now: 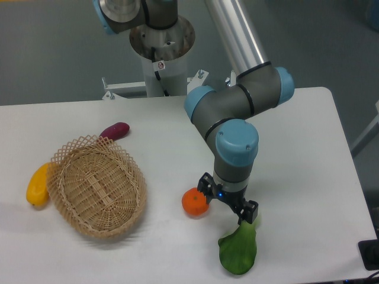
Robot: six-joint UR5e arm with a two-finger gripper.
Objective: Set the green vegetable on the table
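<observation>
The gripper (pixel 239 208) is hanging low over the near right part of the table (pixel 308 154), pointing straight down. The green vegetable (pixel 239 251) is lying flat just below and nearer than it, its broad dark leaf spread toward the near edge and its pale stalk pointing up at the gripper's right finger. The jaws are wide open, not gripping the stalk. The leaf seems to be resting on the tabletop, so the placing looks almost done or done. The orange (pixel 195 201) is sitting just left of the gripper, and the basket (pixel 98 184) is lying farther left, with a yellow vegetable (pixel 37 184) beside it and a purple one (pixel 114 130) behind.
</observation>
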